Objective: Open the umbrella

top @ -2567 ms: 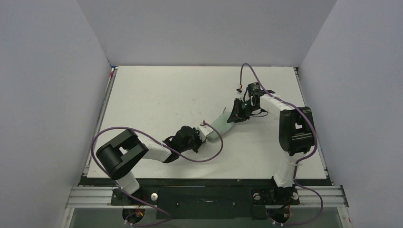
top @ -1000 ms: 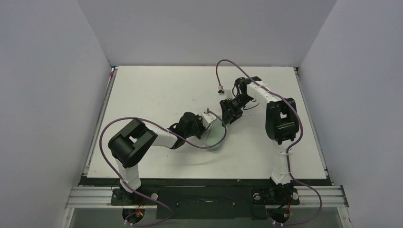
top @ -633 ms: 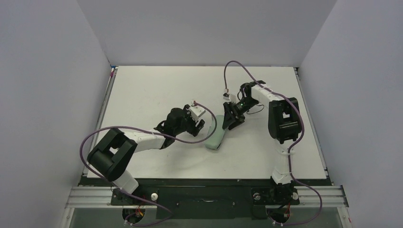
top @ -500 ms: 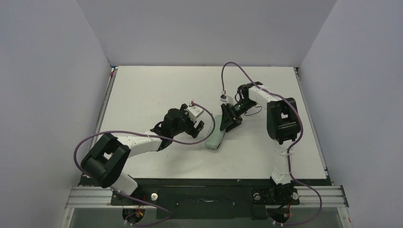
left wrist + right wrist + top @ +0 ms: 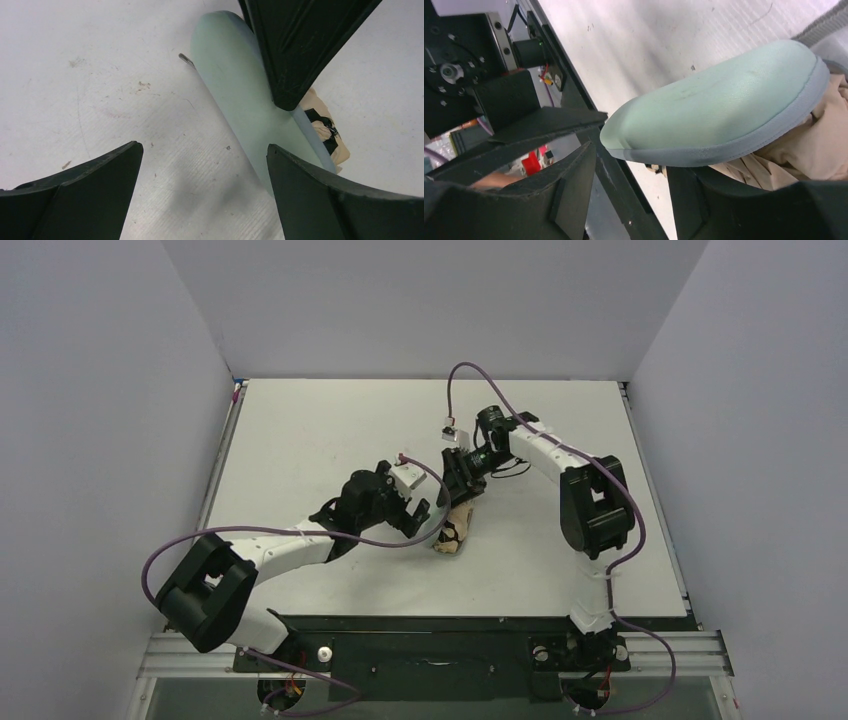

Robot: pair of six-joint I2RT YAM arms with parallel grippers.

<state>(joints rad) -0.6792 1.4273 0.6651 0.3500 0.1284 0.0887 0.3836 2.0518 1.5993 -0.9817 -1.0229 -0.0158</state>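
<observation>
Top: umbrella (image 5: pixel 455 536) is a tan, crumpled bundle with black showing, mid-table (image 5: pixel 300 440). Left gripper (image 5: pixel 428 516) spread wide, holding nothing; umbrella at its 4 o'clock. Right gripper (image 5: pixel 462 490) at umbrella's 12.
Left wrist: tan folds poke from sleeve (image 5: pixel 240 85) at 3 o'clock.
Right wrist: sleeve end between fingers, grip unclear; tan fabric at 3 o'clock.

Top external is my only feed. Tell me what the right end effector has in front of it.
Observer: The right wrist view shows the pale green sleeve right at the right end effector. Tan umbrella fabric spills from the sleeve's grey-edged mouth. I cannot tell if it is gripped.
Operator: Now report the left end effector.
Observer: The left wrist view shows the left end effector open wide, with mostly bare table between the jaws and the sleeve lying along one side.
</observation>
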